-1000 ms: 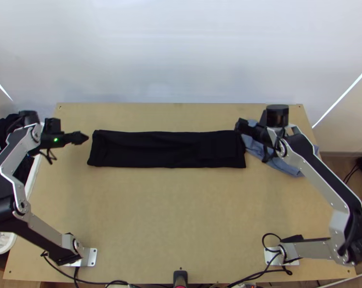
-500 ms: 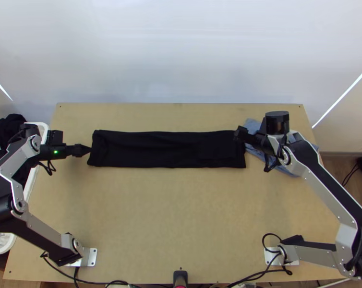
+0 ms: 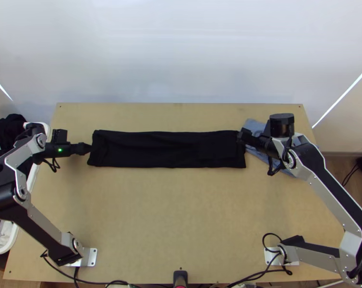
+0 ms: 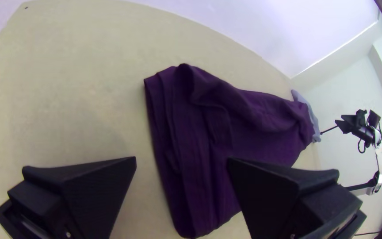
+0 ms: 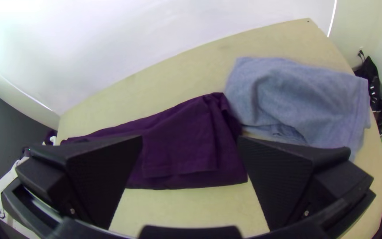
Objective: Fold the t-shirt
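Top view: left gripper (image 3: 87,149), flat black fingers standing wide apart, is hovering at one end of the long dark t-shirt (image 3: 166,150); right gripper (image 3: 241,136), fingers likewise parted, is hovering near the other end. T-shirt is lying folded into a strip across the light wooden table (image 3: 171,216). Rumpled blue-grey cloth (image 3: 254,126) is lying beside it. White plastic bin (image 3: 8,248), left, is holding black cloth (image 3: 8,126) and something pale.
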Controlling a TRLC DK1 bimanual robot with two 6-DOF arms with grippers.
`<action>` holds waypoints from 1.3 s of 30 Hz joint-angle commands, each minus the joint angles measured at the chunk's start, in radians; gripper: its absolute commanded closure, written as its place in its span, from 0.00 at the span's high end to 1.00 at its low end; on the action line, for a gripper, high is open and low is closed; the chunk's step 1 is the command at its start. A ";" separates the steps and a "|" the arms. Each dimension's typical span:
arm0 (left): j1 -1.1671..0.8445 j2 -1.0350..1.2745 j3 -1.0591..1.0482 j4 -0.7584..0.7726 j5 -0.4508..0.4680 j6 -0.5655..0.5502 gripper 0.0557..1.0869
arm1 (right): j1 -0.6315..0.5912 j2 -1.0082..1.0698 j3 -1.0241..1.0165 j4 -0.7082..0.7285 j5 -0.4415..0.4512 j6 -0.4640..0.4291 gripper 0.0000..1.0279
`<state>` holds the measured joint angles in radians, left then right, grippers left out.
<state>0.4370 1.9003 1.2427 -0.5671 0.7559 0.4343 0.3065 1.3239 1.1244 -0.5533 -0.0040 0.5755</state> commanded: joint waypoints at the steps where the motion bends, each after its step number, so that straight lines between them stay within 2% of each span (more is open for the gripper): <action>1: -0.020 0.045 0.018 0.009 0.000 -0.019 0.95 | 0.000 -0.012 -0.003 -0.007 -0.001 0.012 0.96; 16: -0.159 0.045 0.038 0.010 -0.006 -0.072 0.95 | -0.026 -0.049 -0.011 -0.020 0.001 0.015 0.96; 22: -0.211 0.052 0.040 0.026 -0.056 -0.083 0.95 | -0.030 -0.061 -0.006 -0.020 0.001 0.015 0.96; 25: -0.238 0.048 0.027 0.041 -0.128 -0.077 0.93 | -0.037 -0.071 -0.008 -0.022 0.001 0.015 0.96; 27: -0.239 0.032 0.017 0.042 -0.150 -0.071 0.76 | -0.047 -0.077 -0.014 -0.022 0.001 0.014 0.96; 28: -0.234 0.025 0.014 0.046 -0.156 -0.072 0.60 | -0.052 -0.080 -0.017 -0.022 0.001 0.014 0.96; 30: -0.205 0.019 0.018 0.082 -0.204 -0.135 0.04 | -0.058 -0.088 -0.021 -0.023 0.001 0.012 0.96; 39: 0.034 0.000 0.052 0.058 -0.239 -0.121 0.03 | -0.075 -0.115 -0.055 -0.027 -0.001 0.009 0.96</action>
<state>0.3214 1.9121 1.2686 -0.5049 0.5632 0.3058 0.2436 1.2263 1.0885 -0.5789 -0.0036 0.5865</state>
